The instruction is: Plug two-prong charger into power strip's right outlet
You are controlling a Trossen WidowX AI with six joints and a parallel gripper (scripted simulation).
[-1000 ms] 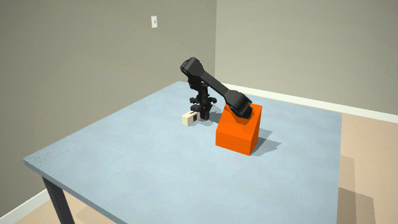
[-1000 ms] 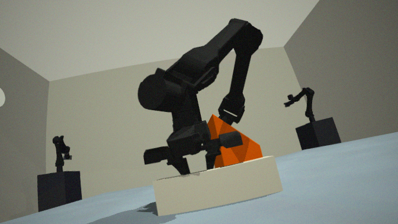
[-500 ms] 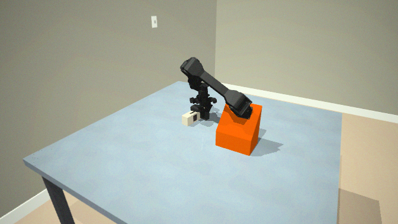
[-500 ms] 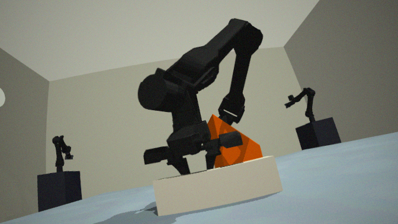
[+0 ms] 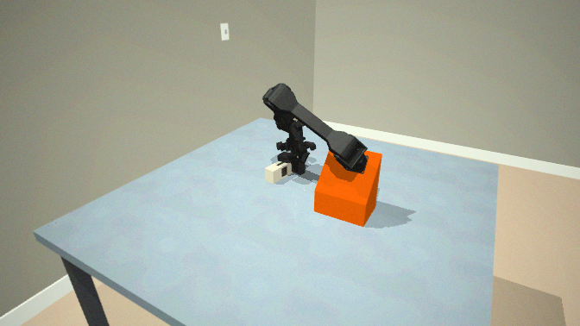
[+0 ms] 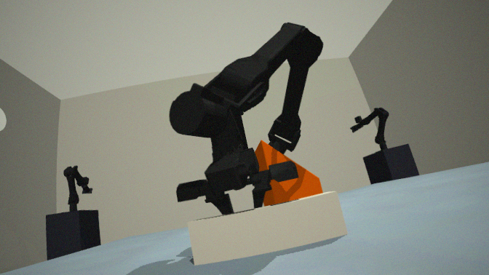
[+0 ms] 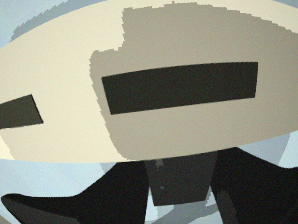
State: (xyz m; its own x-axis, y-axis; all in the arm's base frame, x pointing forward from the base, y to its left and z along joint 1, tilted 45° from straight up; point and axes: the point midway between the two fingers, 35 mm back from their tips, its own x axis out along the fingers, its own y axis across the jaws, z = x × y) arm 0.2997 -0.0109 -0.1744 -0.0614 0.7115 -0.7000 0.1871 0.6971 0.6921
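Observation:
The cream power strip (image 5: 271, 174) (image 6: 269, 233) (image 7: 50, 65) lies on the table. Two dark rectangles (image 7: 182, 87) (image 7: 19, 112) show on its top. A dark square outlet (image 5: 284, 171) shows on its side face in the top view. My gripper (image 5: 298, 165) (image 6: 243, 205) points down close beside the strip, shut on the dark charger (image 5: 299, 169) (image 7: 180, 182). In the wrist view the charger sits at the strip's long side, in line with the right-hand dark rectangle. Its front meets the strip's edge in the picture. The prongs and the right outlet are hidden, so insertion depth cannot be told.
The orange wedge-shaped block (image 5: 341, 203) (image 6: 305, 185) stands under the arm's base, near the strip. The blue table (image 5: 242, 241) reaches past both. Two small black arms (image 6: 73, 185) (image 6: 380, 127) stand on dark pedestals in the background.

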